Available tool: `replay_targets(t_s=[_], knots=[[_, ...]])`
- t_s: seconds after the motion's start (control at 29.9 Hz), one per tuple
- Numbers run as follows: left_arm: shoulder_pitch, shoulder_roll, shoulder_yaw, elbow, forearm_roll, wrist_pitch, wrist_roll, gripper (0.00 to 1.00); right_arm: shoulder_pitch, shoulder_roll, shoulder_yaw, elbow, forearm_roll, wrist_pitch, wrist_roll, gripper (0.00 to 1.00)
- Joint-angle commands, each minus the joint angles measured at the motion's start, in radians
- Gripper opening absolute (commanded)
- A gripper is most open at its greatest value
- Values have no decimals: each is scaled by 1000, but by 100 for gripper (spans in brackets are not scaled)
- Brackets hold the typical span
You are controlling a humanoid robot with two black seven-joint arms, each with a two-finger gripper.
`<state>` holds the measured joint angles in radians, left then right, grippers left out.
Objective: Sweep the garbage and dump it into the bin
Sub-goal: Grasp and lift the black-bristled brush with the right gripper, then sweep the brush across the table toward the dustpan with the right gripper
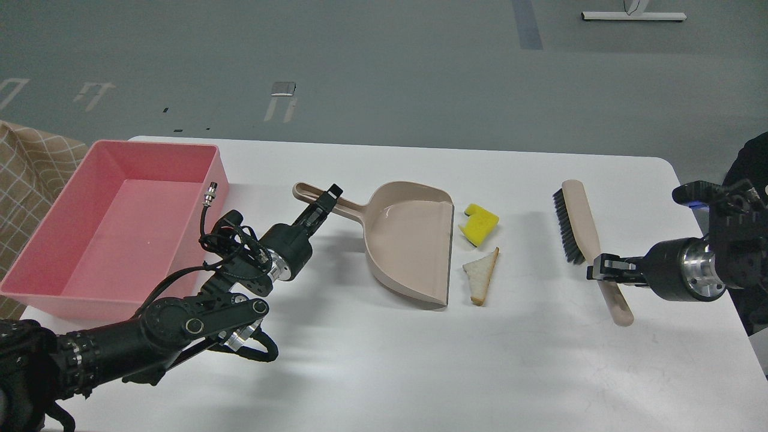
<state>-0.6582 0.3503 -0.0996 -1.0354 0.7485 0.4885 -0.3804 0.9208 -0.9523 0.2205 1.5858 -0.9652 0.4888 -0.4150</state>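
Observation:
The yellow sponge (480,224) and the white bread slice (482,274) lie on the white table (384,360), just right of the open edge of the beige dustpan (411,240). My left gripper (327,199) is shut on the dustpan handle (324,201). My right gripper (603,268) is shut on the beige handle of a hand brush (579,225) with black bristles facing left. The brush is held right of the garbage, with a gap between them. The pink bin (36,240) stands at the table's left end.
A checked cloth (30,162) shows behind the bin at the left. The table's right edge runs close to my right arm (696,276). Grey floor lies beyond the far edge.

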Motion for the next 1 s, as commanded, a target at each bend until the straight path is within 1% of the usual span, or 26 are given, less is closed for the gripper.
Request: replay_targets(t_s=[0.0,0.23,0.43,0.74,0.97], knots=[[0,1,0,0,0,0,0,0,-5,3,0,25,32,0,-71,0],[0,-2,0,0,0,0,0,0,-14,3,-9,72,74,0,-74,0],[0,-4,0,0,0,0,0,0,-26,9,-13,80,80,0,-74,0],[0,-2,0,0,0,0,0,0,-56,112,-7,59,82,0,-74,0],[0,-1,0,0,0,0,0,0,-57,200,-9,-18,82,0,-74,0]])
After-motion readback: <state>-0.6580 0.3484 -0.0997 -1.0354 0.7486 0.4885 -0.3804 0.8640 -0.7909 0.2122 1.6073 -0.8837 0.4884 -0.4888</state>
